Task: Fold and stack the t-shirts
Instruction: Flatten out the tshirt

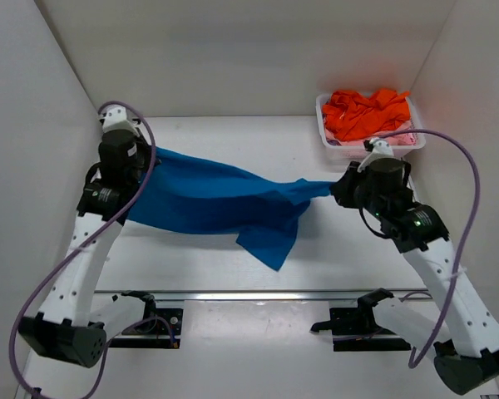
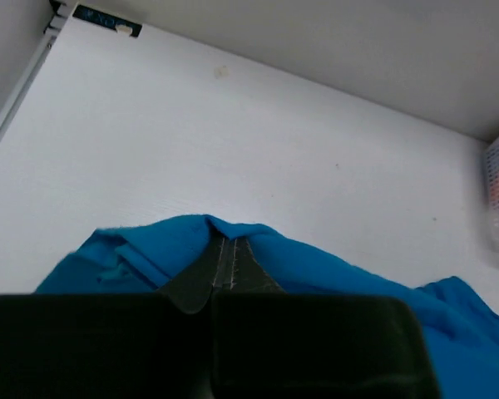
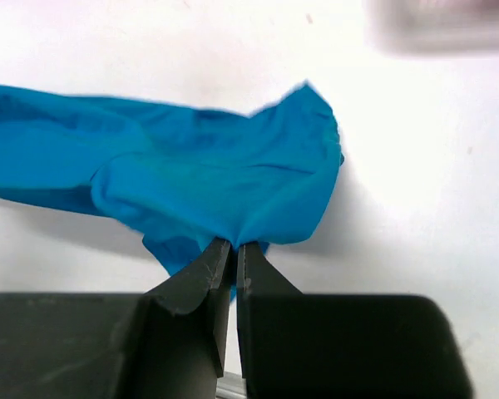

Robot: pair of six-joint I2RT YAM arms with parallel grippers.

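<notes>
Blue t-shirt (image 1: 208,199) clamped at opposite ends in left gripper (image 2: 230,248) and right gripper (image 3: 234,249)

One blue t-shirt (image 1: 208,199) spans the middle of the top view. One white basket (image 1: 368,150) sits at the upper right, holding a heap of orange cloth (image 1: 362,112) and a strip of pink cloth (image 1: 405,140). How many shirts are in the heap cannot be counted. There are two arms, the left arm (image 1: 87,241) and the right arm (image 1: 445,266). There are two grippers, the left gripper (image 1: 141,170) and the right gripper (image 1: 337,189). There are two purple cables (image 1: 477,179), one per arm.
</notes>
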